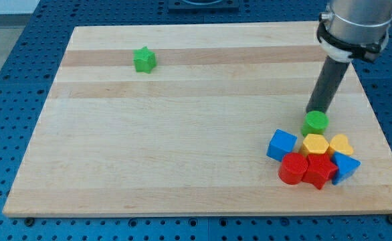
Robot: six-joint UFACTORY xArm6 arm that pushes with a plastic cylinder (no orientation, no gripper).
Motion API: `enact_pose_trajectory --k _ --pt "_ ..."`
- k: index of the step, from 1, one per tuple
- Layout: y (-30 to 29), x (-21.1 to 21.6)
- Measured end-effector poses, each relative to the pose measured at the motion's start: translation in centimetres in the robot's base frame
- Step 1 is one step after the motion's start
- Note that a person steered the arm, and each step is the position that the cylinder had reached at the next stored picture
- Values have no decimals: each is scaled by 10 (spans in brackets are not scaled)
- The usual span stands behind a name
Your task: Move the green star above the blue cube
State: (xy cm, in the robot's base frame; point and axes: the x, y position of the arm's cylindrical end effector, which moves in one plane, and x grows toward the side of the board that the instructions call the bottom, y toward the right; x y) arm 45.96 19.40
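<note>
The green star (144, 59) lies near the view's top left of the wooden board (182, 134). The blue cube (281, 144) sits at the lower right, at the left edge of a cluster of blocks. My tip (314, 110) is at the right, touching or just above the top edge of a green cylinder (314, 123), up and to the right of the blue cube and far from the green star.
The cluster beside the blue cube holds a yellow hexagon (314, 144), a yellow block (341, 144), a red cylinder (292, 169), a red star-like block (318, 171) and a blue block (346, 167). A blue pegboard table (9, 100) surrounds the board.
</note>
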Motion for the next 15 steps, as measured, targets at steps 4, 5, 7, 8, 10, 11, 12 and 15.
enact_pose_trajectory --k 4,5,7,8,10,11,12,15 --pt "-43 -79" --pt "-98 -144" --pt "-295 -228" --pt "-404 -209" --pt "-364 -145" --pt "-274 -126" --pt "-244 -123" --pt "-274 -175"
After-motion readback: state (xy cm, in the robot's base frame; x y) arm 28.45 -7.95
